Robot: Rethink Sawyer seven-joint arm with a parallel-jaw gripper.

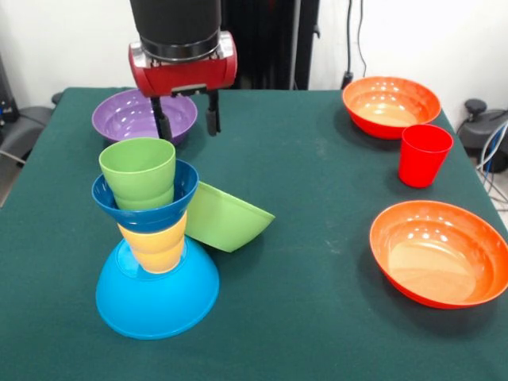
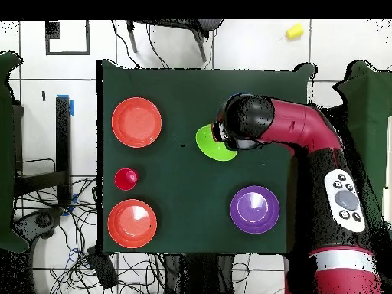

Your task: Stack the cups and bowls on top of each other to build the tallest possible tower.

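Observation:
The tower stands at the front left: an upturned light-blue bowl, a yellow cup, a small dark blue bowl and a green cup on top. A green bowl lies on its side, leaning by the tower's right. My gripper hangs open and empty just above and behind the green cup, in front of the purple bowl. In the overhead view the arm's head hides the tower and the fingers.
Two wide orange bowls sit upright on the other side of the table, with a red cup between them. A small yellow object lies on the floor off the table.

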